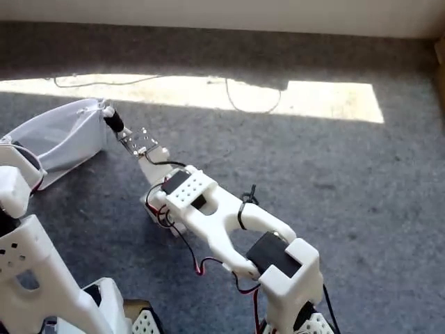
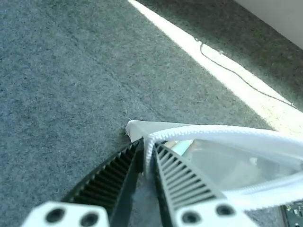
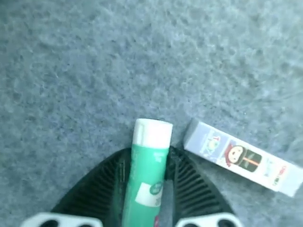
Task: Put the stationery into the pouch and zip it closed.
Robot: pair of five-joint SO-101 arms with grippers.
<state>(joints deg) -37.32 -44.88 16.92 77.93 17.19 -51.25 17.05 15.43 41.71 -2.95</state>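
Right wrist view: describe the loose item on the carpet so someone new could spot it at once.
On the grey carpet, close beside the right gripper, which is shut on a green glue stick, lies a small box. It is flat-sided and pale bluish with a cartoon figure on it, unlike the round, white-capped stick.

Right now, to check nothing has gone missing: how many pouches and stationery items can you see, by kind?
pouch: 1
glue stick: 1
small box: 1
unclear item inside the pouch: at least 1
Total: at least 4
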